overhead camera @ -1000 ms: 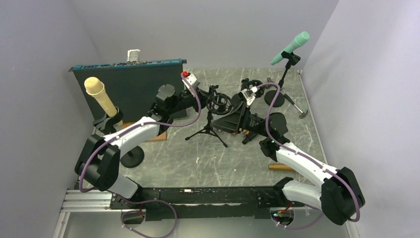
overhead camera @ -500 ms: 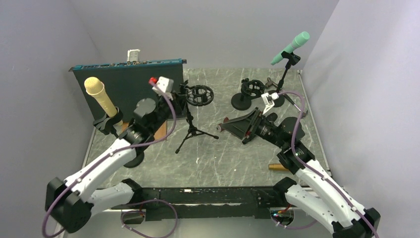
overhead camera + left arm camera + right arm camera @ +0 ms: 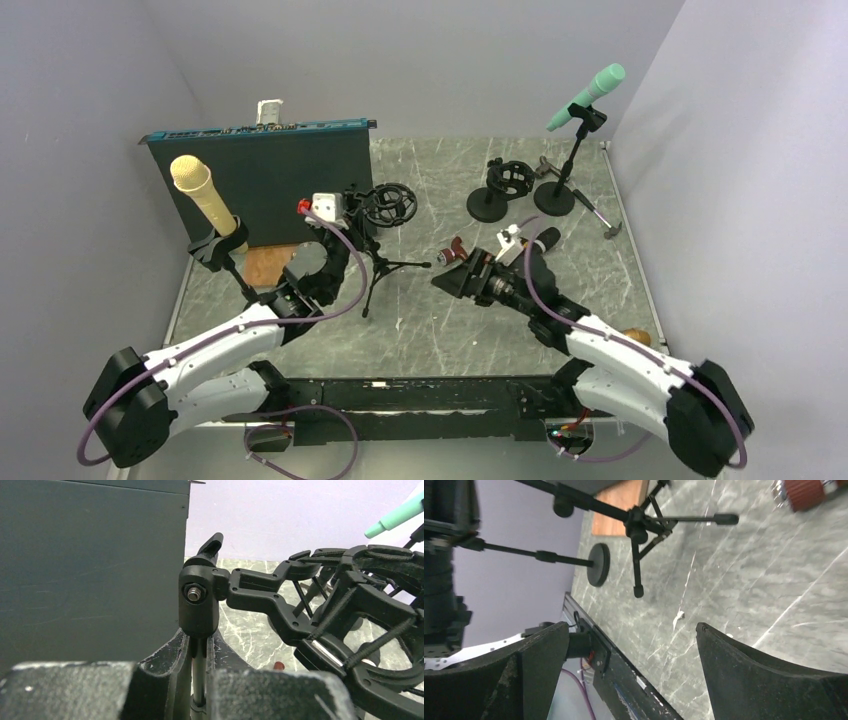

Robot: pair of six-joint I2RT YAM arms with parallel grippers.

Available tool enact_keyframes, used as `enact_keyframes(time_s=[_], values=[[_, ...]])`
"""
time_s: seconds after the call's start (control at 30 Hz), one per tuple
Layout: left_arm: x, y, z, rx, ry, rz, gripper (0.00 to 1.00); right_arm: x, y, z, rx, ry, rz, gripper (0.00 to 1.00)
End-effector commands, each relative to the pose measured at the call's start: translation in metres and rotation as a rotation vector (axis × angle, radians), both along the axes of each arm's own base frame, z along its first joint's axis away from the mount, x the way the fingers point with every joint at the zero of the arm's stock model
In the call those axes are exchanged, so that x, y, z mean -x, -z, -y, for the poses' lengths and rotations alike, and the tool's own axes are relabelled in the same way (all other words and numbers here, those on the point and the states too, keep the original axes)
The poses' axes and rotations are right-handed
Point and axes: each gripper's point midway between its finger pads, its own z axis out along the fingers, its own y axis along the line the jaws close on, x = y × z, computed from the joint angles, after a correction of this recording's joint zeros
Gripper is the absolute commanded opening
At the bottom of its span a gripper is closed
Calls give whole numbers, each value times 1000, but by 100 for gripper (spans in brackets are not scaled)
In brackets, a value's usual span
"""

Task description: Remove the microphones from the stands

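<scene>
Since half a second ago both arms have drawn back toward me: the left one has brought the tripod stand a little nearer and leftward, and the right one has dropped low and slid its gripper toward the middle of the table. Any lettering on the gear is too small for me to read. My left arm runs low from its base up and to the right, and the left gripper is clamped on the tripod stand's thin pole just under the swivel joint, fingers pressed to either side, with the shock mount leaning off to the right above it. My right forearm lies close over the table, wrist rolled on its side, and the right gripper gapes wide with nothing between its fingers, pointing at the tripod's feet; a small red cylinder lies just beside it. Along the left wall the cream microphone sits tilted in the clip of its round-base stand, in front of the dark panel. At the far right corner the green microphone sits clipped on the tall stand.
</scene>
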Motion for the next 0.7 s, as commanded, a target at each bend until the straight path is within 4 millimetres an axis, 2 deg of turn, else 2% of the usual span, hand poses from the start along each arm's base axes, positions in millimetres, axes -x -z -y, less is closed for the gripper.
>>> enact_keyframes(time_s=[0.0,0.07,0.1,0.17,0.23,0.3,0.4,0.53,0.57,0.67], values=[[5,-21,-2,25,-49,36,1,-5,-24,-32,-103,-1,50,100],[13,-17,5,8,-21,15,16,-4,-22,-42,-145,10,24,100],[16,-16,7,8,-14,5,30,-4,-24,-46,-173,20,23,100],[22,-8,7,4,-16,-44,48,-6,-25,-51,-200,42,17,100],[28,0,10,40,7,-106,58,-9,-27,-57,-222,53,21,100],[34,4,12,53,41,-142,60,-11,-31,-61,-265,59,18,99],[45,-1,16,32,111,-151,62,-13,-35,-65,-348,63,9,95],[67,-15,15,-18,220,-149,63,-19,-31,-71,-411,80,-48,89],[80,-21,12,-50,278,-142,63,-22,-31,-79,-436,72,-71,88],[92,-32,9,-109,333,-106,64,-28,-34,-93,-492,50,-85,87]])
